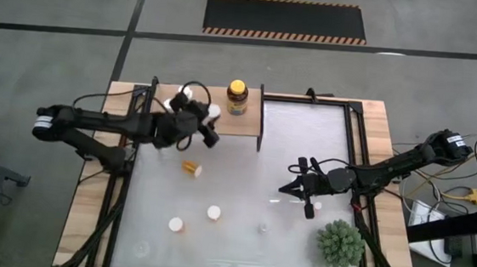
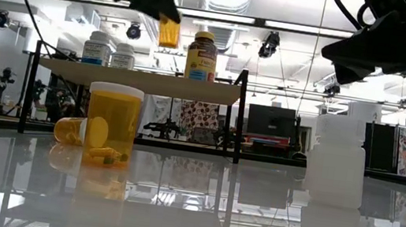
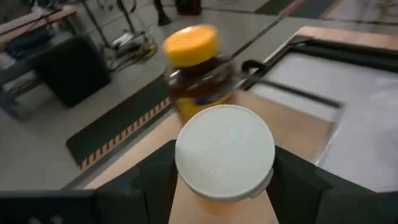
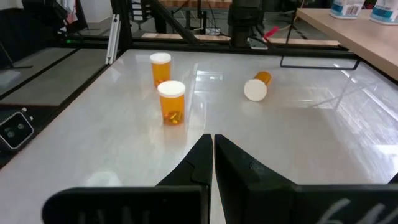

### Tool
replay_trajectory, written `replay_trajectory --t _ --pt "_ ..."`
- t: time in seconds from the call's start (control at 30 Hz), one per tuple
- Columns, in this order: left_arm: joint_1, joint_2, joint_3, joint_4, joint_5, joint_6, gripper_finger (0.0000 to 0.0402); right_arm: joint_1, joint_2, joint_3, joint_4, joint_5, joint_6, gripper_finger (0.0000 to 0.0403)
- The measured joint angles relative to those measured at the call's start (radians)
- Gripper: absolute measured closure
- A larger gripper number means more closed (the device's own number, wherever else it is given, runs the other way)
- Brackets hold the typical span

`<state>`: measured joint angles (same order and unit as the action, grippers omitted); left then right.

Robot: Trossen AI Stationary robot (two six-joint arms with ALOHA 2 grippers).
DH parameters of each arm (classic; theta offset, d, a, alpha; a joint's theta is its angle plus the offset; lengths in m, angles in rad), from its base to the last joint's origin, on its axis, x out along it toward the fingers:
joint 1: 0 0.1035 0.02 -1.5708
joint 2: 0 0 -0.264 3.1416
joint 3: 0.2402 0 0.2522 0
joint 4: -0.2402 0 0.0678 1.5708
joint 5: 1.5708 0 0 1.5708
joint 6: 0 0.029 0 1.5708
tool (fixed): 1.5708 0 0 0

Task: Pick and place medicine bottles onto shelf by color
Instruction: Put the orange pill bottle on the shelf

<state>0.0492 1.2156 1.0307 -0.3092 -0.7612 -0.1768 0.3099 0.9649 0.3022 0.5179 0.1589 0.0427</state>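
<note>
My left gripper [image 1: 208, 124] is over the light-wood shelf [image 1: 243, 125] at the table's far side, shut on an orange medicine bottle with a white cap [image 3: 224, 152]. In the low view the bottle [image 2: 168, 31] shows above shelf height, beside the amber, yellow-capped jar [image 2: 202, 56] standing on the board. Two white bottles [image 2: 109, 53] also stand on the shelf. On the table, two orange bottles [image 1: 213, 212] [image 1: 176, 224] stand upright and one [image 1: 191, 168] lies on its side. My right gripper [image 4: 212, 146] waits shut over the table's right half. My left gripper pinches the orange bottle's body [image 3: 217, 208] just under the white cap, one finger [image 3: 146, 183] on each side. The cap faces back toward the wrist. The bottle is lifted clear of table and shelf.
A white bottle [image 2: 336, 160] stands on the table near my right gripper. A spiky green plant [image 1: 339, 244] sits at the near right corner. The shelf's black frame [image 1: 261, 122] rises at its right end. The white tabletop [image 1: 238, 253] is bare at the near middle.
</note>
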Motion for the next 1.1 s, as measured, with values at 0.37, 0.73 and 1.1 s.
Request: replay_trajectory --t 0.37,0.73,1.1 --pt "0.197 0.051 0.0 -0.046 0.034 -0.026 0.0208 0.0 0.0 0.0 -0.002 0.0 0.02 0.0394" --pt "0.24 0.078 -0.003 -0.043 0.034 -0.075 0.0208 0.0 0.0 0.001 0.004 0.0 0.024 0.0394" --pt "0.246 0.099 -0.009 -0.02 0.032 -0.083 0.0208 0.0 0.0 0.001 0.004 0.0 0.025 0.0394"
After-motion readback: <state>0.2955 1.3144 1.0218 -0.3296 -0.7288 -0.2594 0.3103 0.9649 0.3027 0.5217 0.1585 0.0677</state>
